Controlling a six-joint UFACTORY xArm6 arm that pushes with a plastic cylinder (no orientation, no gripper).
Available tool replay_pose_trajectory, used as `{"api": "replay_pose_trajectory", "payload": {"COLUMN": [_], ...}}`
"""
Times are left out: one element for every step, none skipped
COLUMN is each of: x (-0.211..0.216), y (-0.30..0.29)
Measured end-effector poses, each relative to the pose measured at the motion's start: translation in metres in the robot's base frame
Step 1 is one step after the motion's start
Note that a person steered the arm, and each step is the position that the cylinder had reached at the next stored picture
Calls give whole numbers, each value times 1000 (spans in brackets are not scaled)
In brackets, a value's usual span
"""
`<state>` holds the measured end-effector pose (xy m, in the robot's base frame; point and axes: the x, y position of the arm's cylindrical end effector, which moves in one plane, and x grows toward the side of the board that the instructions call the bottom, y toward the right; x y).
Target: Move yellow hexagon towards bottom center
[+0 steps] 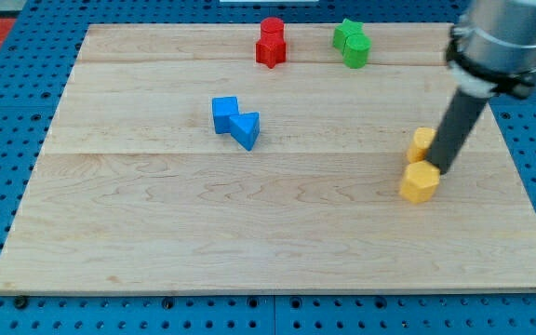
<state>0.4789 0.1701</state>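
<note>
The yellow hexagon (420, 182) lies on the wooden board (249, 233) at the view's right, a little below the middle. A second yellow block (422, 142) sits just above it, partly hidden behind my rod, so its shape is unclear. My tip (443, 170) is at the hexagon's upper right edge, touching or nearly touching it, between the two yellow blocks. The rod rises up and to the right to the arm's grey end at the view's top right.
A blue cube (224, 113) and a blue triangular block (247, 128) sit together left of centre. Two red blocks (271, 42) and two green blocks (352, 43) stand near the board's top edge. A blue pegboard surrounds the board.
</note>
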Motion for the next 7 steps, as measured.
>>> {"api": "replay_pose_trajectory", "payload": {"x": [17,9,17,42,43,50,49], "y": [-33,9,49,1,-58,-101,-71]}}
